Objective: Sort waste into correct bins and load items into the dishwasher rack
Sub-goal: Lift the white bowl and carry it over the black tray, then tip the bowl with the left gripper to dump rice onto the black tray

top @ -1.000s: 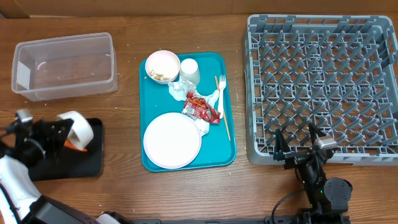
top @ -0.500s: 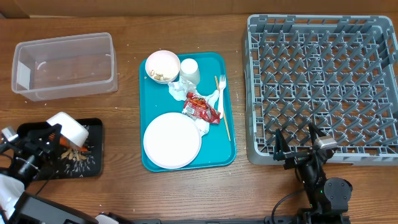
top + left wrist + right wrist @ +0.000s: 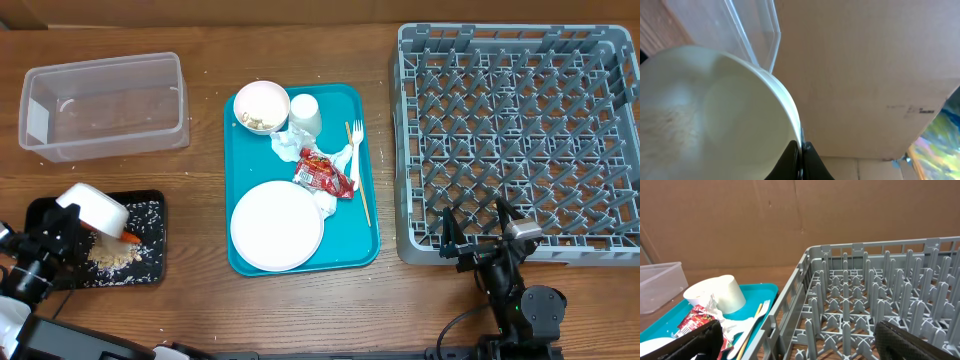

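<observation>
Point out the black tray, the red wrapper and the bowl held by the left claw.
black tray (image 3: 120,281), overhead view, bare front edge.
red wrapper (image 3: 322,173), overhead view, its middle.
bowl (image 3: 94,206), overhead view, its outer wall.

Our left gripper (image 3: 74,228) is closed on a small white bowl (image 3: 95,205), which is tipped over the black tray (image 3: 152,272). Just beside its fingers, on this tray, lie rice-like scraps (image 3: 115,255) and the end of an orange carrot (image 3: 130,238). The clear tub (image 3: 105,100) stands beyond this gripper, well apart from it. Further to its right is the teal tray (image 3: 365,100) with a plate (image 3: 277,225) and a red wrapper (image 3: 322,172). Our right gripper (image 3: 473,228) has its fingers spread wide, at the near wall of the grey rack (image 3: 515,140).
</observation>
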You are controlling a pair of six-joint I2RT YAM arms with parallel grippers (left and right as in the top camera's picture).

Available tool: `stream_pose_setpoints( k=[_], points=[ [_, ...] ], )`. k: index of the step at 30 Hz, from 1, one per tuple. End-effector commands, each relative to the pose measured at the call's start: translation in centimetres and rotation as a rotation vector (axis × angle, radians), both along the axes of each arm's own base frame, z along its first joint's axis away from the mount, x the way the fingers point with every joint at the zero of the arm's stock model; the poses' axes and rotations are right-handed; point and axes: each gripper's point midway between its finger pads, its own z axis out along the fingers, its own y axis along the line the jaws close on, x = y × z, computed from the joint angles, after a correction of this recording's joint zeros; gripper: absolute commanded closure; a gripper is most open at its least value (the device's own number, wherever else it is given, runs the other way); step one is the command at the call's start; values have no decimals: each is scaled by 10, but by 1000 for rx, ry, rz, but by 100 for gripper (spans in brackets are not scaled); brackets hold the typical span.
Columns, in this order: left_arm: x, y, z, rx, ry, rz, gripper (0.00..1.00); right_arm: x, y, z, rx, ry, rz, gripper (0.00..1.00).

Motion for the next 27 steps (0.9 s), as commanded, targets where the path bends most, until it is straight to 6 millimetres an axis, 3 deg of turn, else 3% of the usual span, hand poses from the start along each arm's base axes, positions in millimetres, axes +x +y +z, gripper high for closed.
stream_pose_setpoints(
  k=[1, 5, 8, 12, 13, 15, 17, 23, 27],
  points=[
    [-1, -2, -3, -64, 20, 6, 96, 0, 1, -1, -7, -7, 2, 0],
    [0, 6, -10, 9, 46, 22, 91, 0, 1, -1, -7, -7, 2, 0],
    [1, 1, 9, 18, -74, -18, 91, 0, 1, -1, -7, -7, 2, 0],
    [2, 2, 14, 53, -110, -27, 86, 0, 1, -1, -7, -7, 2, 0],
    [4, 7, 11, 106, -104, -21, 86, 0, 1, -1, -7, -7, 2, 0],
    [4, 5, 9, 48, -75, -19, 96, 0, 1, -1, -7, -7, 2, 0],
    [5, 4, 9, 67, -77, -24, 96, 0, 1, -1, -7, -7, 2, 0],
    [5, 3, 6, 63, -59, -21, 85, 0, 1, -1, -7, -7, 2, 0],
    [12, -9, 9, 93, -91, -72, 74, 0, 1, -1, -7, -7, 2, 0]
  ],
)
